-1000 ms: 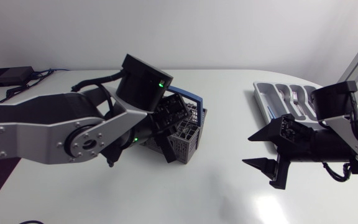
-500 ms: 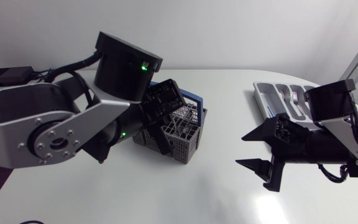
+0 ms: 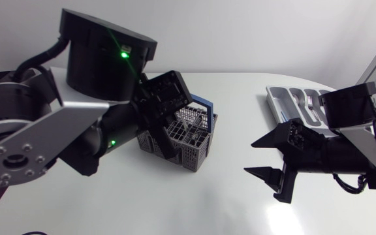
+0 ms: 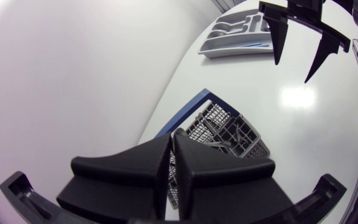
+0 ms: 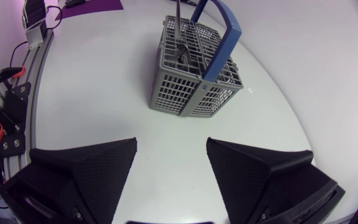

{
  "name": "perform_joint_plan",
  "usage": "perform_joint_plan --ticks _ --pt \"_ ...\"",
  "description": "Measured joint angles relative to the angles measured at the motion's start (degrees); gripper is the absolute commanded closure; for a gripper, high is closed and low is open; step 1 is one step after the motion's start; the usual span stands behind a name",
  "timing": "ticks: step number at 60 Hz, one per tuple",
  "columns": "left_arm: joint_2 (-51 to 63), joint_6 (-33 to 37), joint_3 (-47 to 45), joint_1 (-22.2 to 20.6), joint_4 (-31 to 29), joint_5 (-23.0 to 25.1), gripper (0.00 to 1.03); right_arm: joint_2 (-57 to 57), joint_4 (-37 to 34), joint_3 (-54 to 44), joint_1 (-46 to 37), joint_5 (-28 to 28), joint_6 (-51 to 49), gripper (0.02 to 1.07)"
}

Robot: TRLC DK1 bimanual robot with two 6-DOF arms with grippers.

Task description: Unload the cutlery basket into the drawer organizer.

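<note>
Grey plastic cutlery basket (image 5: 185, 93) with a blue bail handle (image 5: 219, 37), standing on the white table (image 3: 227, 202), well apart from the drawer organizer (image 3: 279, 99) beside the right arm. The left gripper (image 4: 171, 135) hangs over the basket with its fingers drawn together to a slit; whether a handle is pinched there cannot be told. The right gripper (image 5: 171, 146) hovers between basket and organizer, spread wide and empty. One upright utensil (image 5: 179, 28) rises from a cell beside the handle. The pieces are judged thin, stiff, light steel, slick under broad pads. They are best gripped across the flat of the shaft just above the cells and drawn straight up, lest the light basket tip or lift with them
</note>
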Motion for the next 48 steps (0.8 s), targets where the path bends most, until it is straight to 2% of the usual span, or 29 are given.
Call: perform_joint_plan --ticks 14,36,48 --pt "-2.5 -1.9 0.0 -1.5 -4.3 0.8 1.00 -1.4 0.0 0.4 0.3 -0.6 4.0 0.25" --pt "-0.4 -15.3 3.1 -1.4 -10.1 10.3 1.00 -3.4 0.0 3.1 3.6 -2.3 12.0 0.25" --pt "3.2 -22.0 6.3 1.9 -13.0 16.7 1.00 -2.9 0.0 5.1 7.1 -2.2 16.2 0.26"
